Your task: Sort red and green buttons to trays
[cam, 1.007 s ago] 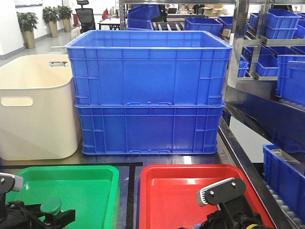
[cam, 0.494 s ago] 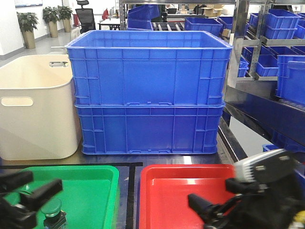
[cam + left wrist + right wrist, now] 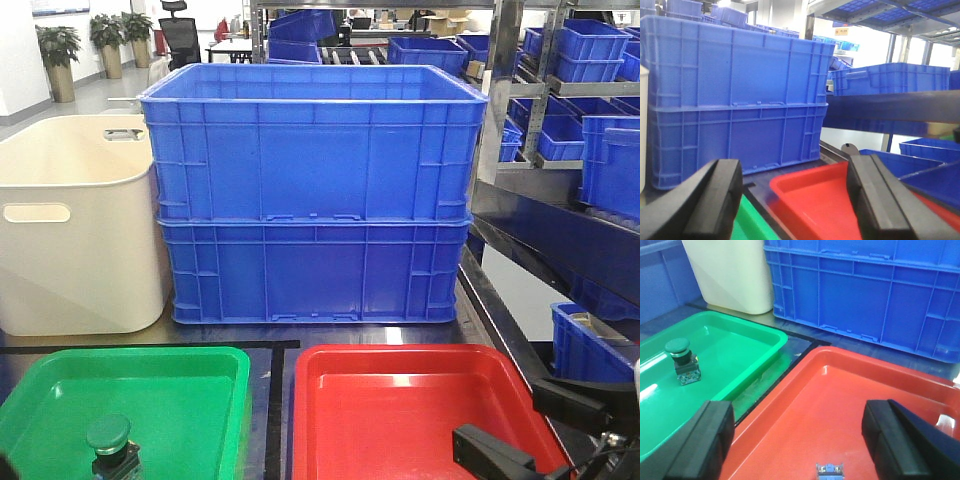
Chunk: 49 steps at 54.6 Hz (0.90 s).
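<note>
A green-capped button (image 3: 682, 361) stands upright on the floor of the green tray (image 3: 765, 335), cap up on its dark squarish body, untouched by either arm. In the right wrist view the right gripper (image 3: 805, 440) is spread wide and holds nothing, its two black fingers (image 3: 702, 445) framing the scene: the button sits beyond and just outside the left-hand finger, while the red tray (image 3: 850, 390) fills the gap between the fingers. A small grey-and-blue object (image 3: 829, 471) lies on the red tray's floor between the fingers, at the lower edge of the view; too little of it shows to say what it is. The left gripper (image 3: 795, 200) is likewise wide open and empty, its fingers (image 3: 710, 200) raised, with the far left corner of the red tray showing between them and a sliver of the green tray by the left-hand finger. Beyond both pairs of fingers, two stacked blue crates (image 3: 310, 190) stand behind the trays, with a cream tub (image 3: 75, 220) just beside them.
</note>
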Tool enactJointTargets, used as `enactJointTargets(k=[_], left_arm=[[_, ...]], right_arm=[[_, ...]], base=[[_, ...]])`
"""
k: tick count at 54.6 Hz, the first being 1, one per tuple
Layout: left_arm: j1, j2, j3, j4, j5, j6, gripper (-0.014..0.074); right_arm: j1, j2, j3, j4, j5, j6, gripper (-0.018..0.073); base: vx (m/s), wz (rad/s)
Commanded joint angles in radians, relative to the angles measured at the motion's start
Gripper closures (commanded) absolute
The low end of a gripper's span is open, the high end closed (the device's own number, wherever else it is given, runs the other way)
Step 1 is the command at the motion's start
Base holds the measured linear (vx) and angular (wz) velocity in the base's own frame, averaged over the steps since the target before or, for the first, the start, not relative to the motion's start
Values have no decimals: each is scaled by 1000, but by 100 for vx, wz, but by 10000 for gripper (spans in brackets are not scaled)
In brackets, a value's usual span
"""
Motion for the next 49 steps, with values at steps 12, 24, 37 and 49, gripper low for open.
enactJointTargets(k=[12, 24, 37, 49], left_arm=[[-6, -48, -4, -41, -22, -13, 45], [-6, -48, -4, -41, -22, -13, 45], [-6, -47, 8, -81, 29, 63, 62], [-6, -51, 8, -843, 262, 732, 190]], right_arm=[[3, -9, -30, -6, -73, -4, -7], [3, -9, -30, -6, -73, -4, -7], [3, -9, -30, -6, -73, -4, -7], [3, -9, -30, -6, -73, -4, -7]], base=[[0, 0], [0, 0], [0, 0], [0, 0]])
